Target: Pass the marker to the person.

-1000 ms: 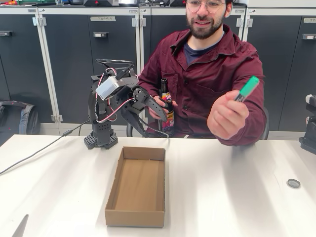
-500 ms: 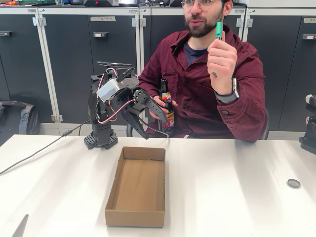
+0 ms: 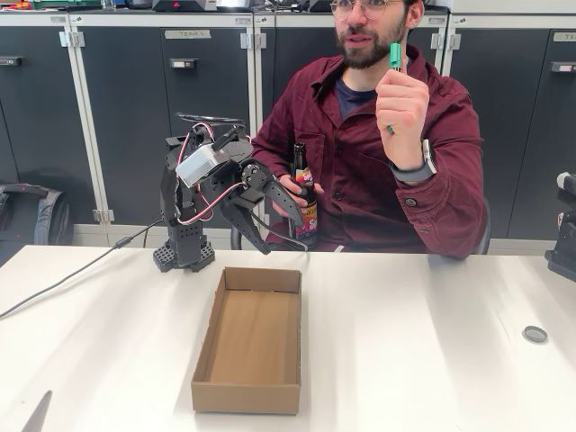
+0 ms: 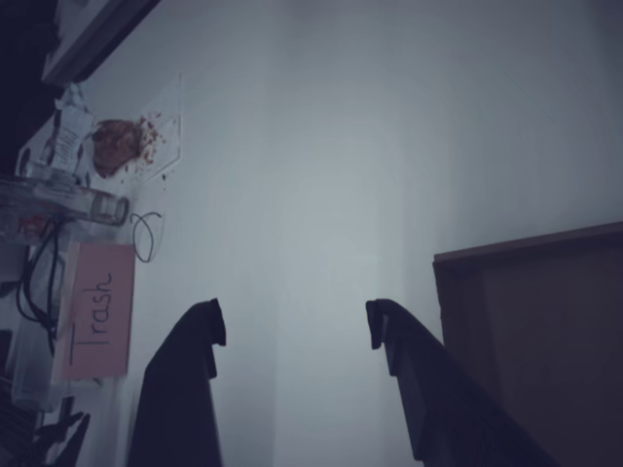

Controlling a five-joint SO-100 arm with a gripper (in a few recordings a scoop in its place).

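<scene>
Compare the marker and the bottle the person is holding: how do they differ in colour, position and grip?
The marker is green and raised near the person's face; the bottle is dark glass, held low behind the table edge. The marker is thin, the bottle thicker with a colourful label. Both stand upright, one in each hand.

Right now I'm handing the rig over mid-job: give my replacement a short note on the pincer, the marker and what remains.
Pincer: open and empty, raised over the table behind the cardboard box.
Marker: upright in the person's raised hand, near the face.
Person's other hand holds a bottle close beside the pincer.
Done: no pass seen; marker is still with the person.
Left: the pass, if still wanted; keep the arm clear of the bottle.
</scene>
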